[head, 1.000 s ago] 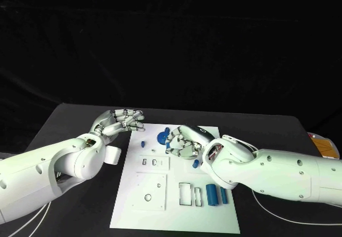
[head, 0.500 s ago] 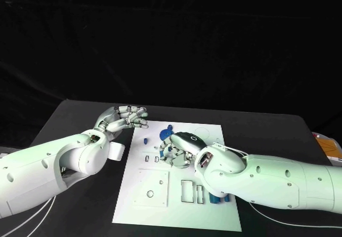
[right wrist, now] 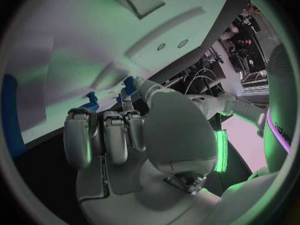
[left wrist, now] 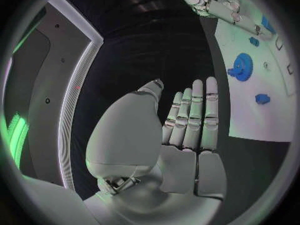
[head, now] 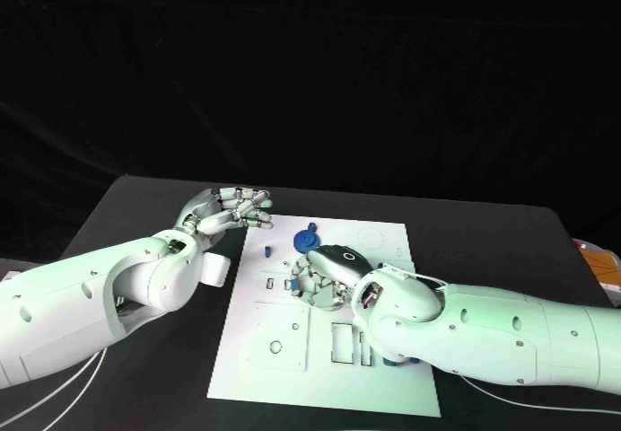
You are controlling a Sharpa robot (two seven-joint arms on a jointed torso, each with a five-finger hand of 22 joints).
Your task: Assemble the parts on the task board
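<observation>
Right hand [head: 324, 272] slid nearer — blue round part [head: 307, 240] lies flat.

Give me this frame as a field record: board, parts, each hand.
board: white rectangular task board on black table
round part: blue gear-shaped disc near the board's far end
small part: small blue block near the board's left edge
left hand: holds nothing, fingers partly curled, beside the board's far left corner
right hand: over the board's middle, grasp unclear
</observation>
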